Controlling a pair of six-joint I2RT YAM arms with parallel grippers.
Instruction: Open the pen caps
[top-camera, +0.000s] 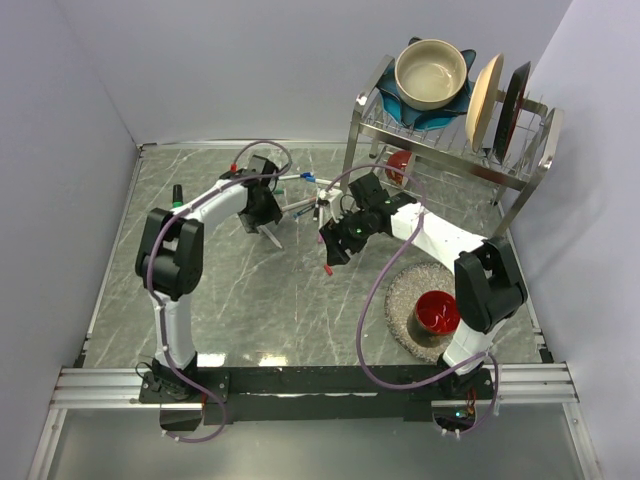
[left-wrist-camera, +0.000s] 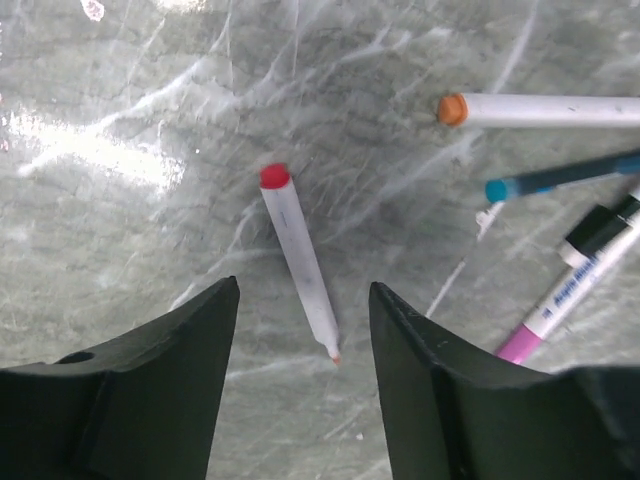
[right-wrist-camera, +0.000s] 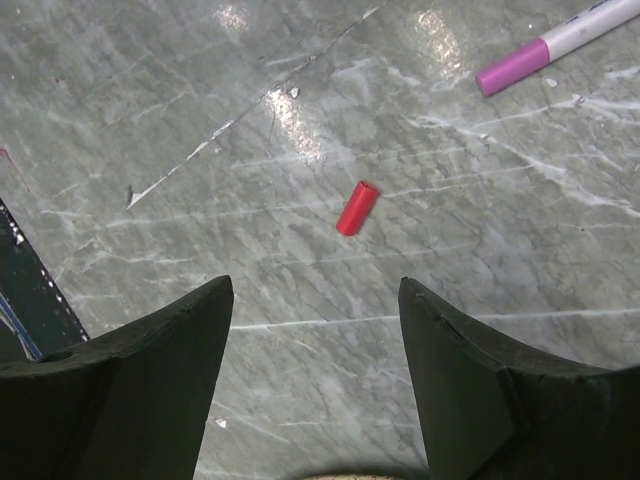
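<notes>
Left wrist view showed you the left claw spread wide with nothing in it, its two dark, blunt fingers cut off by the bottom edge. Below the gap, on the glossy grey marble table, lay a white marker, smudged grey, with a red end farthest from you and its near tip bare. More pens ran out of the right edge of the frame: one with an orange end, a thin blue pen, and a pink-ended marker beside a black cap. Their print was too small to read.

In the right wrist view the right claw was likewise open and empty. A loose red cap, a short smooth tube, lay alone ahead of the fingers with bare table all round it. A pink cap sat on a marker cut off at upper right.

From the top external camera, both claws hung near the middle of the table. The cluster of pens between them was hard to make out. The wire dish rack stood upper right.
</notes>
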